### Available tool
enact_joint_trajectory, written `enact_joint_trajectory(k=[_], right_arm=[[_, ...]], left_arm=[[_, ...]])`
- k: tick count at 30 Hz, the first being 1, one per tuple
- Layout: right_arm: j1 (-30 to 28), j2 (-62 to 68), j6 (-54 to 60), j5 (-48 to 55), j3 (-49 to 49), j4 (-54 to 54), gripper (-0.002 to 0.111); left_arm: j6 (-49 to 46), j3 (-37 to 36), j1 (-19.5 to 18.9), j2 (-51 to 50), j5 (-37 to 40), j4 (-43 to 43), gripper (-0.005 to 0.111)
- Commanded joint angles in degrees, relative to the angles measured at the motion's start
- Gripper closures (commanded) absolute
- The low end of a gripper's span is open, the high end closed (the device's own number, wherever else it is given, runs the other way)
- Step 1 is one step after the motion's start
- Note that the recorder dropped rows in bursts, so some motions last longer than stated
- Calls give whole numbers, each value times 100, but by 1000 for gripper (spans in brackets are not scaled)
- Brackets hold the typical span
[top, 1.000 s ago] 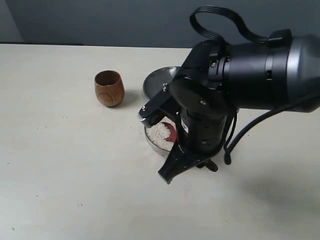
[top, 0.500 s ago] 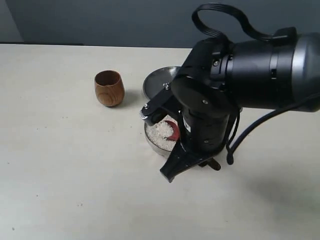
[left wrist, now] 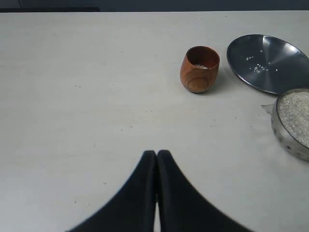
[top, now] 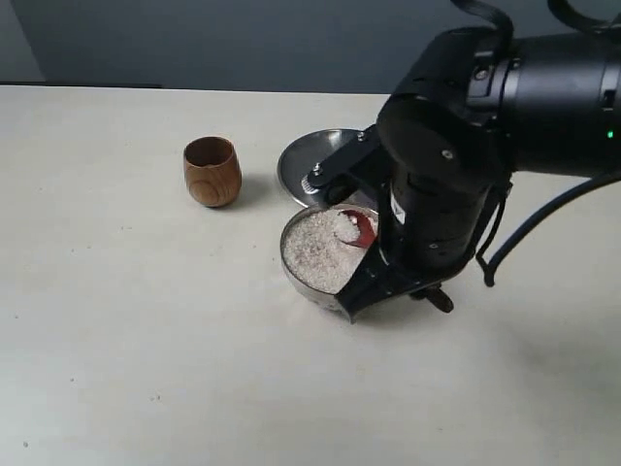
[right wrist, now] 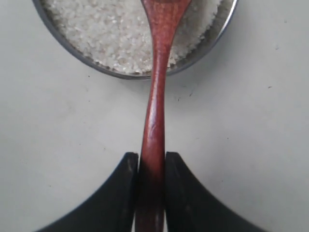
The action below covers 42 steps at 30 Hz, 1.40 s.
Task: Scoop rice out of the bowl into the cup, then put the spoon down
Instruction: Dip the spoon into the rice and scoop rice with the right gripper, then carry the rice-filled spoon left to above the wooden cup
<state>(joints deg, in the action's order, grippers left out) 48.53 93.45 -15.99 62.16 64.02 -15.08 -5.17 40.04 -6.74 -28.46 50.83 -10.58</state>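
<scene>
The steel bowl point(top: 291, 270) of white rice point(top: 315, 254) sits mid-table, also in the right wrist view as bowl point(right wrist: 72, 52) and rice point(right wrist: 111, 34). My right gripper point(right wrist: 151, 157) is shut on the handle of the reddish-brown spoon point(right wrist: 155, 96). The spoon's scoop point(top: 355, 229) reaches over the bowl's far right side with some rice on it. The wooden cup point(top: 212, 171) stands upright left of the bowl; the left wrist view shows a few grains inside the cup point(left wrist: 199, 70). My left gripper point(left wrist: 157, 153) is shut on nothing, above bare table short of the cup.
A flat steel plate point(top: 320, 160) lies behind the bowl, right of the cup, with scattered grains on it point(left wrist: 268, 63). The bulky black right arm point(top: 466, 146) hangs over the bowl's right side. The bowl point(left wrist: 289, 130) sits at the edge of the left wrist view.
The right arm has shifted right and back, uncovering most of the bowl. The spoon's scoop moved from the bowl's middle toward its far right side, with rice on it.
</scene>
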Motion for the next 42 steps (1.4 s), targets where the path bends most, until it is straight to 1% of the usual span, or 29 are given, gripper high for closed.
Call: enact_joint_trajectory(k=[1,12,17,25,29,31,33,42], right_arm=[[-125,-203,269,61,31,83,109],[-125,-220,510,79,31,212,109],[-125,-199,833,489,31,161,109],[-125,-195,882,536,31,-3,109],[-125,-195,867,774,31,-441,109],[-125,-195,1142,780,31,-465,109],[-125,-195,1082,780,31,-556,109],[-125,-195,1090,563,31,-280,109]], left_arm=[[-6,34,-4,-23,14,18,106],[-6,34,-4,-23,14,18,106],[-6,34,-4,-23,14,18,106],[-6,34,-4,-23,14,18,106],[-6,34,-4,-23,14,18,106],[-6,34,-4,-23,14,18,106],[-6,34,-4,-23,14,18,106],[-6,34,-4,-23,14,4,106]])
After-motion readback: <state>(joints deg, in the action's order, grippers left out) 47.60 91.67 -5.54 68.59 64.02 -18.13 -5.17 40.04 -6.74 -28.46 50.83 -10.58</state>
